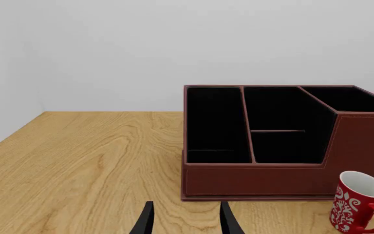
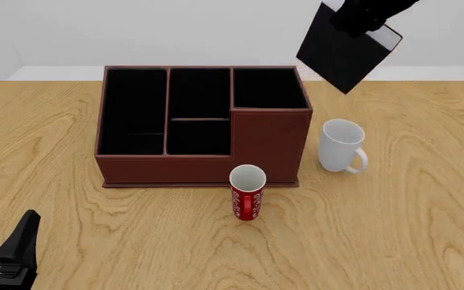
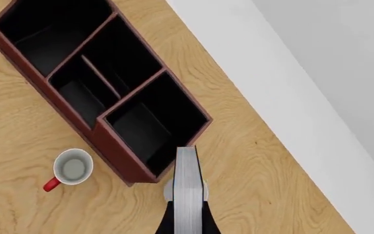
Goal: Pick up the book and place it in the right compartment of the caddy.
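The wooden table (image 2: 425, 229) has wide free room in front and at both sides. One caddy (image 2: 203, 127) stands near its far edge, four bays open upward; the right compartment (image 2: 268, 87) is dark inside. One book (image 2: 347, 51) hangs tilted in the air, above and right of that compartment, pinched by the right gripper (image 3: 187, 207). Two mugs: white mug (image 2: 342, 145) beside the caddy, red mug (image 2: 248, 192) in front; its white pattern is not readable. The left gripper (image 1: 183, 219) hovers low, fingers spread.
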`<state>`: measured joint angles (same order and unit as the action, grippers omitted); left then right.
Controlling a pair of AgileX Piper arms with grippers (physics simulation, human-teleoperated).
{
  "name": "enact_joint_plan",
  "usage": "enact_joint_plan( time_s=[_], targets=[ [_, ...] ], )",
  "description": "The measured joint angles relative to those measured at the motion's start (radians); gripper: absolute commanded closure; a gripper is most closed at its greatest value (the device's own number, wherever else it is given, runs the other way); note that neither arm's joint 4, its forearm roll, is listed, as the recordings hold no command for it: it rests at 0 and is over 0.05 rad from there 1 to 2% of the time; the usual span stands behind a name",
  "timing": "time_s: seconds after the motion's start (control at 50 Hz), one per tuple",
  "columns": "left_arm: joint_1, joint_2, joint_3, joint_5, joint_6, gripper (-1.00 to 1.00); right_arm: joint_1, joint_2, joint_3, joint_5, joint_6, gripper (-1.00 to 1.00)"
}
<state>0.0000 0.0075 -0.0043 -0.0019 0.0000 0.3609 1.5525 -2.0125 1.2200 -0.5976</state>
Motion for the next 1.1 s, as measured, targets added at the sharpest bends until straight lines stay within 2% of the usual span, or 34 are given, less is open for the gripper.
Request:
enact_joint_plan(
  time_s=[0.44, 1.1],
  targets=[
    [0.000, 0.000, 0.000, 0.000, 0.000, -1.00, 0.025, 0.099, -0.126, 0.000, -0.036, 1.00],
    [0.000, 0.000, 0.000, 0.000, 0.000, -1.00, 0.092, 0.223, -0.244, 0.000, -0.024, 1.00]
  ],
)
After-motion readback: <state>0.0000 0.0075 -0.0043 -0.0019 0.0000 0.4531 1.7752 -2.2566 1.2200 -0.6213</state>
